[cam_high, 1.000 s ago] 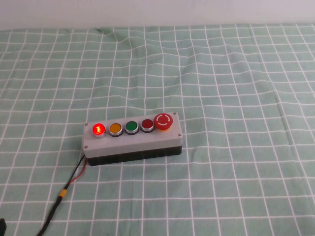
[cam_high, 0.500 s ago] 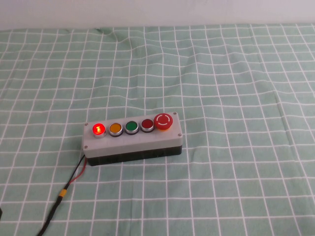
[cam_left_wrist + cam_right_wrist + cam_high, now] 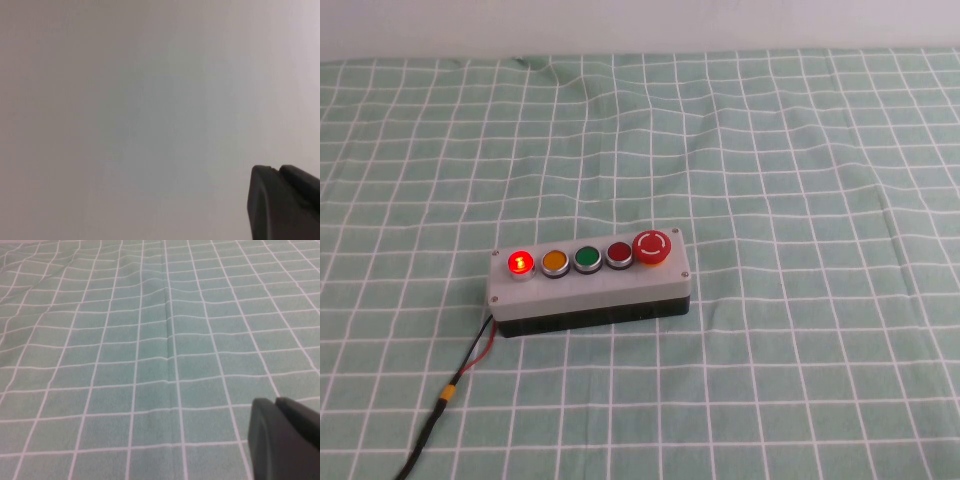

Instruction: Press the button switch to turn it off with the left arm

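The grey five-button box (image 3: 620,284) lies on the green checked cloth in the high view. The button switch (image 3: 520,263), small, round and bright red with a silver rim, glows lit at the box's left end. Neither arm shows in the high view. My left gripper (image 3: 277,172) shows only in the left wrist view, its two black fingers pressed together and empty, facing a blank pale wall. My right gripper (image 3: 275,402) shows only in the right wrist view, fingers together and empty, low over bare cloth.
On the box, after the lit button, come an orange button (image 3: 555,261), a green one (image 3: 586,258), a darker red one (image 3: 619,253) and a large red mushroom button (image 3: 652,246). A red-and-black cable (image 3: 460,380) runs from the box's left end to the front edge.
A small black shape at the high view's bottom-left corner shrank and has left the picture. The box and its lit button are unchanged.
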Robot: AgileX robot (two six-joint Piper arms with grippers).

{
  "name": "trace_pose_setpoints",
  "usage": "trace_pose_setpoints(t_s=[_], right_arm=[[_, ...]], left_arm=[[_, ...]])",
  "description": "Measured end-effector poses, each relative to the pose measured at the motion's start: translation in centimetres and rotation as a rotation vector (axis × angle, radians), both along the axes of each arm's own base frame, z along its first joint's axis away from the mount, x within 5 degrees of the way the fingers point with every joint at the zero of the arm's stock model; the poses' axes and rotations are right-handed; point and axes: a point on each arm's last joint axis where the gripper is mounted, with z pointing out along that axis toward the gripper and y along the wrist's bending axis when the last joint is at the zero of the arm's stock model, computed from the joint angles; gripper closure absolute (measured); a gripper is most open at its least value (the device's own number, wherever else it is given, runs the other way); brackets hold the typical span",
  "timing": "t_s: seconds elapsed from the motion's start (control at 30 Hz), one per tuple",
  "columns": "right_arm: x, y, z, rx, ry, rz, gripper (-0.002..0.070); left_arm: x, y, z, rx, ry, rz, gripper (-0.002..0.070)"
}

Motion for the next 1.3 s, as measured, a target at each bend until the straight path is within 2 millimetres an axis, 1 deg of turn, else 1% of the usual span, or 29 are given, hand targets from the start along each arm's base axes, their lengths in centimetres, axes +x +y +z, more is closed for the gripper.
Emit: trace_pose_setpoints(t_s=[0.23, 0.43, 0.5, 0.57, 0.7, 0.8, 0.87, 0.93, 1.0, 1.07, 1.17, 1.3], right_arm=[[0.0, 0.0, 0.0, 0.000, 0.000, 0.000, 0.0692], [0.0, 0.0, 0.0, 0.000, 0.000, 0.000, 0.0692], [0.0, 0.0, 0.0, 0.000, 0.000, 0.000, 0.0692], [0.0, 0.0, 0.0, 0.000, 0.000, 0.000, 0.0692], [0.0, 0.0, 0.0, 0.000, 0.000, 0.000, 0.0692], [0.0, 0.0, 0.0, 0.000, 0.000, 0.000, 0.0692], [0.0, 0.0, 0.0, 0.000, 0.000, 0.000, 0.0692], [0.0, 0.0, 0.0, 0.000, 0.000, 0.000, 0.0692], [0.0, 0.0, 0.0, 0.000, 0.000, 0.000, 0.0692], [0.0, 0.0, 0.0, 0.000, 0.000, 0.000, 0.0692], [0.0, 0.0, 0.0, 0.000, 0.000, 0.000, 0.0692], [0.0, 0.0, 0.0, 0.000, 0.000, 0.000, 0.0692]], left_arm=[[-0.2, 0.0, 0.3, -0.004, -0.038, -0.004, 0.0678], [-1.2, 0.0, 1.7, -0.052, -0.218, -0.043, 0.0677], [-1.6, 0.0, 2.7, -0.062, -0.257, -0.049, 0.0678], [-2.3, 0.1, 4.6, -0.070, -0.310, -0.050, 0.0678], [-4.4, 0.5, 9.5, -0.079, -0.362, -0.038, 0.0677], [-5.8, 0.8, 12.8, -0.080, -0.322, -0.019, 0.0677], [-5.9, 1.0, 14.7, -0.076, -0.236, -0.005, 0.0677], [-5.5, 1.1, 16.4, -0.067, -0.098, 0.016, 0.0677], [-4.1, 1.1, 17.4, -0.061, 0.084, 0.032, 0.0677], [-2.5, 1.0, 17.9, -0.064, 0.249, 0.036, 0.0678], [0.4, 0.6, 18.0, -0.057, 0.449, 0.043, 0.0678], [3.3, 0.2, 17.4, -0.058, 0.579, 0.039, 0.0678]])
